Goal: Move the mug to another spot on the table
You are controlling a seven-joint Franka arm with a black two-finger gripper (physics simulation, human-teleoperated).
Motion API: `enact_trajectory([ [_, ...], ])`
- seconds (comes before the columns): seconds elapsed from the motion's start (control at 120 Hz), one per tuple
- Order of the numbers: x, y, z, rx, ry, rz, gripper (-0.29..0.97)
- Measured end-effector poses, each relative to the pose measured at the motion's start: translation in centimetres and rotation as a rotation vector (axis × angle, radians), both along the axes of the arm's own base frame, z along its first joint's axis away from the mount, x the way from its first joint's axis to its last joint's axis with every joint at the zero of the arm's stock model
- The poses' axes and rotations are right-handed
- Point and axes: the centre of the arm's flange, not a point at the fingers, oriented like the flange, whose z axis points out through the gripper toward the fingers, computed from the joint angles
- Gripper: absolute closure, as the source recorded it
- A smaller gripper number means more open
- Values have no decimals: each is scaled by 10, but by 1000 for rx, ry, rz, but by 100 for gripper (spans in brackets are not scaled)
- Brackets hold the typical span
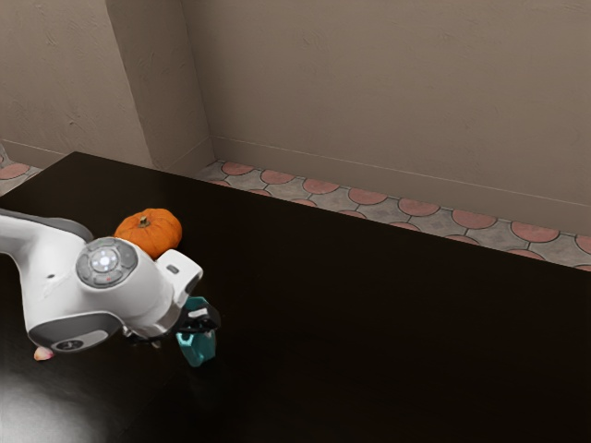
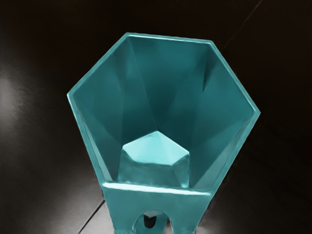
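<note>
teal mug (image 1: 197, 348), directly under gripper (image 1: 196, 323), whether it is gripped cannot be told, orange pumpkin (image 1: 150, 231) near

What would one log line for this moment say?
end effector: directly over mug | mug: teal, upright | pumpkin: apart from mug | table: dark

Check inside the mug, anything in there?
Nothing in it. The wrist view looks down into the teal mug: bare faceted walls and a lighter floor, no contents. The patch of table beneath it is covered by the mug itself.
</note>
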Motion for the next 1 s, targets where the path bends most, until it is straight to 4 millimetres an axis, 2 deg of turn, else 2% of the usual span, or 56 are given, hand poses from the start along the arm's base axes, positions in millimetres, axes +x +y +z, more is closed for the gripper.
enact_trajectory([
  [0.133, 3, -2, 20, 6, -48, 16, 0],
  [0.283, 25, -1, 56, -4, -110, 63, 0],
  [0.375, 60, 5, 108, -74, -144, 163, 0],
  [0.433, 80, 11, 134, -107, -141, 203, 0],
  [0.55, 143, 26, 191, -193, -88, 281, 0],
  [0.592, 159, 29, 207, -203, -55, 275, 0],
  [0.708, 193, 31, 233, -192, 41, 198, 0],
  [0.825, 210, 31, 254, -154, 119, 79, 0],
  [0.908, 216, 34, 268, -122, 162, -7, 0],
  [1.0, 214, 39, 267, -89, 221, -87, 0],
])
